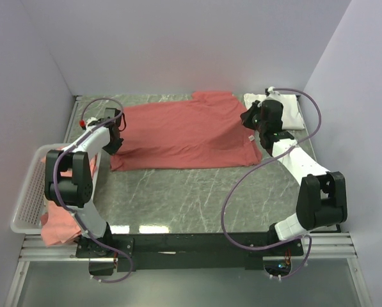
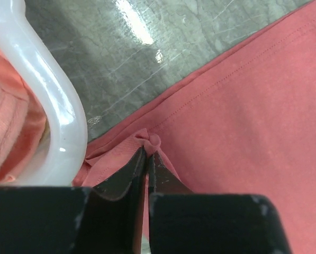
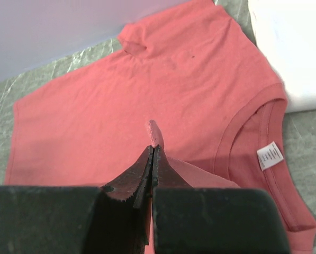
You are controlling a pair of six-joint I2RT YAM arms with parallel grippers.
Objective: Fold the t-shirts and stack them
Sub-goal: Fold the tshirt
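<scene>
A salmon t-shirt (image 1: 178, 134) lies spread across the far half of the table, its neck label to the right (image 3: 269, 155). My left gripper (image 1: 114, 131) is shut on a pinch of the shirt's left hem (image 2: 149, 142). My right gripper (image 1: 253, 125) is shut on a fold of the same shirt (image 3: 155, 132) near its collar end. A folded white t-shirt (image 1: 285, 110) lies at the far right, partly behind the right arm. More salmon shirts (image 1: 59, 224) hang in and over the basket at the left.
A white plastic mesh basket (image 1: 29, 192) sits at the table's left edge; its rim (image 2: 52, 106) is close beside my left gripper. Grey walls close in the back and both sides. The dark marble tabletop (image 1: 191, 198) shows in front of the shirt.
</scene>
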